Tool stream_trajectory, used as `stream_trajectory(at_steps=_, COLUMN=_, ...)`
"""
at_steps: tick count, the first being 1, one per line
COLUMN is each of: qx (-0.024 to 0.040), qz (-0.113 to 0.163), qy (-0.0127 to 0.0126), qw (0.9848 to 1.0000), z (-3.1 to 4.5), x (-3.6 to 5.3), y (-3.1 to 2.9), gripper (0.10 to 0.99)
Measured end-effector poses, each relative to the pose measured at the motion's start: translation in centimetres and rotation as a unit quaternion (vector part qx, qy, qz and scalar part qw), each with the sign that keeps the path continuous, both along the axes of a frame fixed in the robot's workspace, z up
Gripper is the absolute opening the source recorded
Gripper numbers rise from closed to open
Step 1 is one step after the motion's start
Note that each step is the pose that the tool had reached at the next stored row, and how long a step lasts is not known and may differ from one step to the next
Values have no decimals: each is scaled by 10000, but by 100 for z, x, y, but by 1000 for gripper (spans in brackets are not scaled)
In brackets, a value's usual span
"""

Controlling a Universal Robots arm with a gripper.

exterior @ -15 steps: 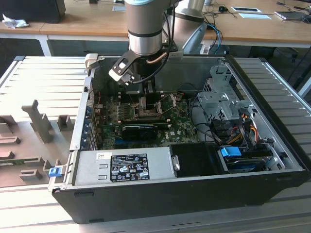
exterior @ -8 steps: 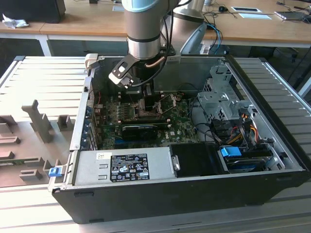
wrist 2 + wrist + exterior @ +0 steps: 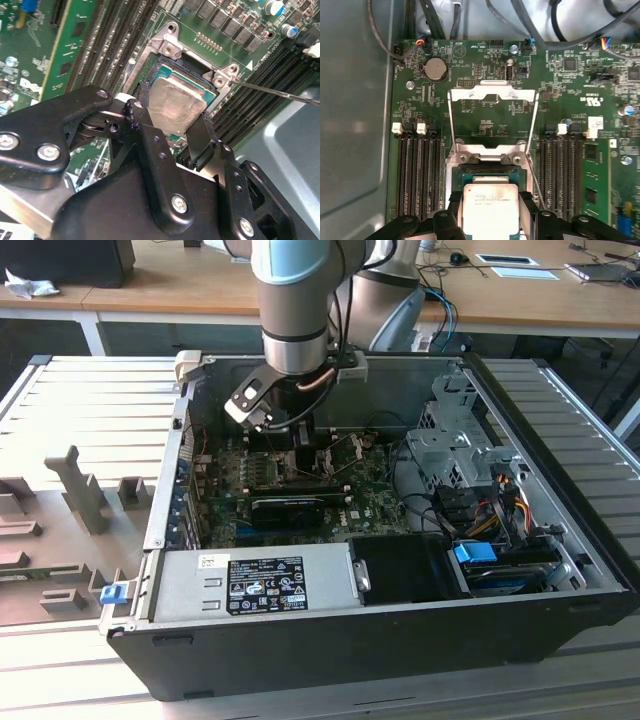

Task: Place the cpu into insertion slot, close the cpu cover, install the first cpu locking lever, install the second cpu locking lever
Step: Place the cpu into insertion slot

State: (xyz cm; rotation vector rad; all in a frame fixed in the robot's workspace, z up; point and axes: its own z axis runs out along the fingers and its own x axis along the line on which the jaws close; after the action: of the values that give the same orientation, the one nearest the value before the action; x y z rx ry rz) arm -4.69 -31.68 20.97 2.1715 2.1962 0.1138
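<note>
My gripper (image 3: 288, 452) reaches down into the open computer case over the green board. In both wrist views its black fingers (image 3: 145, 125) are shut on two opposite edges of the cpu (image 3: 176, 102), a flat square chip with a pale metal face. The cpu (image 3: 489, 207) sits slightly tilted directly over the insertion slot (image 3: 487, 173), a dark socket with a silvery rim (image 3: 170, 46). The cpu cover (image 3: 492, 95), a silvery frame, is swung open and away from the socket. A thin locking lever (image 3: 280, 92) stands out beside the socket.
Black memory slots (image 3: 420, 175) flank the socket on both sides. A coin battery (image 3: 435, 69) and cables lie beyond the cover. In the exterior view a long black card (image 3: 295, 505), the power supply (image 3: 250, 585) and a drive cage (image 3: 450, 440) crowd the case.
</note>
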Motion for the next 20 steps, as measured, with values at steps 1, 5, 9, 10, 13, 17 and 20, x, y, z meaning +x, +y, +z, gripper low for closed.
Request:
stream_trajectory(at_steps=1, qx=1, qz=-24, qy=0, qw=10000, z=-8, x=0, y=4, gripper=537)
stream_trajectory(at_steps=5, qx=-4, qz=-144, qy=-1, qw=9999, z=-34, x=0, y=5, gripper=537)
stream_trajectory(at_steps=9, qx=-27, qz=-146, qy=0, qw=9999, z=-74, x=1, y=5, gripper=537)
stream_trajectory(at_steps=10, qx=-28, qz=-146, qy=0, qw=9999, z=-81, x=1, y=5, gripper=537)
stream_trajectory(at_steps=13, qx=-30, qz=-147, qy=0, qw=9999, z=-87, x=2, y=5, gripper=537)
stream_trajectory(at_steps=17, qx=-29, qz=-146, qy=-1, qw=9999, z=-90, x=5, y=6, gripper=537)
stream_trajectory(at_steps=20, qx=-29, qz=-147, qy=-1, qw=9999, z=-92, x=9, y=6, gripper=537)
